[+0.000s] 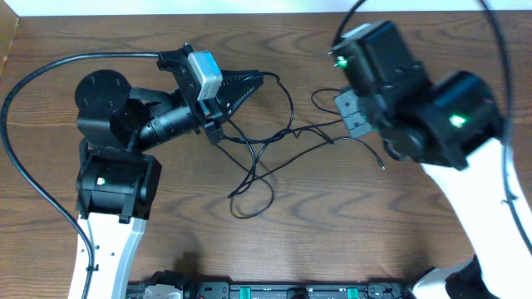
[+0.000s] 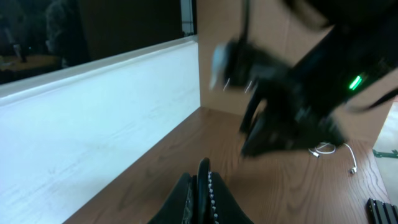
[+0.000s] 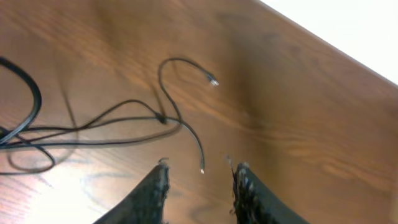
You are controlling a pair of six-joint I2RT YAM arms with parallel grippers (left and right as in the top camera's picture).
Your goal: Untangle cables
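Thin black cables [image 1: 258, 154] lie tangled on the wooden table between the two arms. My left gripper [image 1: 254, 80] is shut on a black cable; in the left wrist view the closed fingers show at the bottom. My right gripper [image 1: 353, 116] hovers over the right end of the tangle. In the right wrist view it [image 3: 199, 173] stands open, nothing clamped, with a metal-tipped cable end [image 3: 202, 168] on the table just beyond the gap between its fingertips. A second plug end [image 3: 213, 81] curls further out.
A white wall [image 2: 93, 137] borders the table's far edge. The right arm [image 2: 292, 106] fills the space ahead of my left gripper. A whitish cord [image 2: 323, 148] lies beyond it. A thick black arm lead [image 1: 33, 91] loops at the left.
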